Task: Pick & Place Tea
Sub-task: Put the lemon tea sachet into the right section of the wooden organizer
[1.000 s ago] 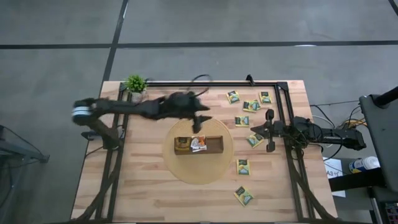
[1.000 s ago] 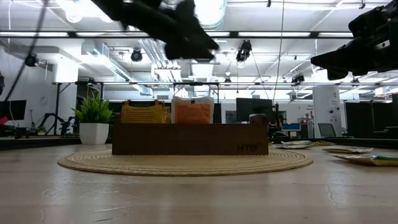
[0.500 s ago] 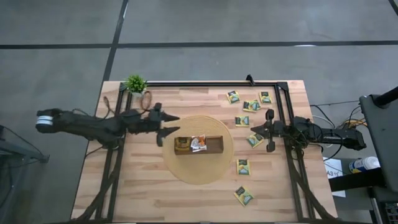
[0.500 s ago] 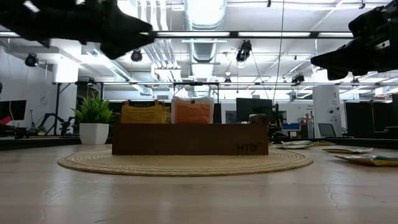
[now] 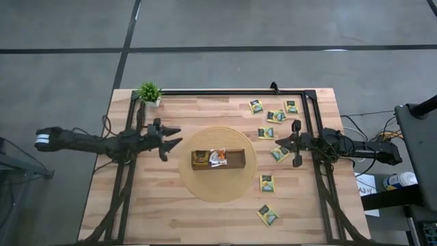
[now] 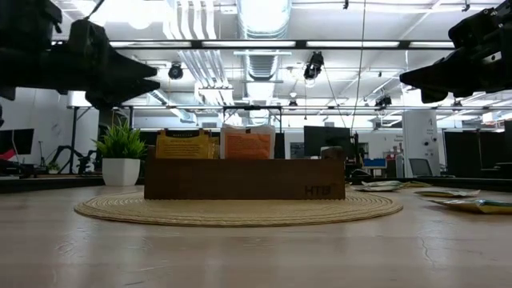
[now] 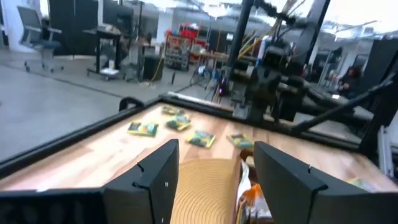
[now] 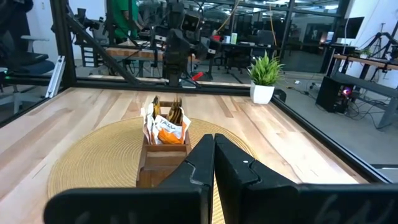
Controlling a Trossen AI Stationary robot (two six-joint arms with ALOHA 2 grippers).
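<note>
Hovering over the left side of the table [image 5: 171,205], the left gripper [image 5: 172,137] is holding its fingers apart with nothing between them, its tips pointing toward the round woven mat [image 5: 205,188] and right by its left edge. Across the table the right gripper [image 5: 280,142] is waiting with its fingers pressed together and empty, just beside the nearest loose tea sachet [image 5: 280,154].

Several sachets are already standing upright in the wooden tray [image 5: 235,160] at the middle of the mat: yellow ones [image 6: 185,145] and orange-and-white ones [image 6: 249,144]. The rest of the tea is lying flat on the bare wood to the right of the mat, a cluster of loose sachets [image 5: 275,114] near the far edge and others [image 5: 268,214] scattered toward the near one. A small potted plant [image 5: 148,92] is sitting at the far left corner.

Judging from this layout, the job is only partly done, and every remaining sachet is lying on the right arm's side. The risks look plain: flat paper is giving fingers little to pinch, so a grasp could slide a sachet along the wood or lift two overlapping ones together. A careless drop into the tray could also topple the sachets already standing there, and both arms reaching for the middle at once could collide.
</note>
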